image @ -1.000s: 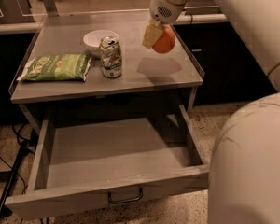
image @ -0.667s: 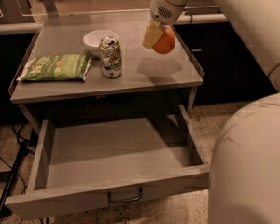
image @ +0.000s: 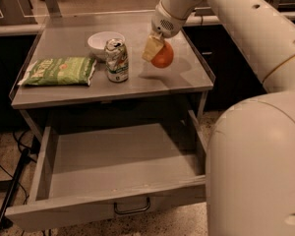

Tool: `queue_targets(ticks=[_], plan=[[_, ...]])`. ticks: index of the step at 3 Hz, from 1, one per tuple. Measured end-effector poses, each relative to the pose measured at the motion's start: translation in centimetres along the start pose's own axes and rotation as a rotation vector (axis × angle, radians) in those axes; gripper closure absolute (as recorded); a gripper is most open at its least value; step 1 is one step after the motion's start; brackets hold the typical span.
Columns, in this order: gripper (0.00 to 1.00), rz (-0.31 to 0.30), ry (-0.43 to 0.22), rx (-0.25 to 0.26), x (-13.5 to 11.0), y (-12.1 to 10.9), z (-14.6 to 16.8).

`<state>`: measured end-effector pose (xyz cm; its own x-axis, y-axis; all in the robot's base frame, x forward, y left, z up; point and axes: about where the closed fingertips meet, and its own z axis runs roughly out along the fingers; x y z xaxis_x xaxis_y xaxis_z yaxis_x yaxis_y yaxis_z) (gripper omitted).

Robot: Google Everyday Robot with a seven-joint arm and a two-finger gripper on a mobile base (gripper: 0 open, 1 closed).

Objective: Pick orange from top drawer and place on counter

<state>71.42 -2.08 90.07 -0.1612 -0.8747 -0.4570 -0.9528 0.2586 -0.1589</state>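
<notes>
While hanging over the right half of the desk [image: 189,75], the claw [image: 159,53] is pinching the orange [image: 164,58]. One pale finger [image: 151,48] is pressing against the fruit's left side; the other finger is hiding behind the fruit. The orange is sitting at the claw tip, looking lifted off the surface, and its shadow is falling on the desk just beneath it. The white arm [image: 226,14] is reaching down to the claw from the upper right.

Left of the orange, near but apart, a drink can [image: 116,59] is standing upright on the desk. A white bowl [image: 102,41] is resting just behind the can, nearly touching it. Further left, a green bag [image: 59,71] is lying flat near the desk's left rim.

Below the desk, the top drawer [image: 123,156] is standing pulled out wide, showing its grey floor. Its dark handle [image: 132,208] is hanging on the front panel. The rounded white robot body [image: 258,171] is filling the lower right, overlapping the drawer's right corner.
</notes>
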Motion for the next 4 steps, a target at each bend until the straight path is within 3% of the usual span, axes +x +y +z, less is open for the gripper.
queue_targets(ticks=[4], plan=[[1.0,0.001,-0.021,-0.219,1.0,1.7,4.8]])
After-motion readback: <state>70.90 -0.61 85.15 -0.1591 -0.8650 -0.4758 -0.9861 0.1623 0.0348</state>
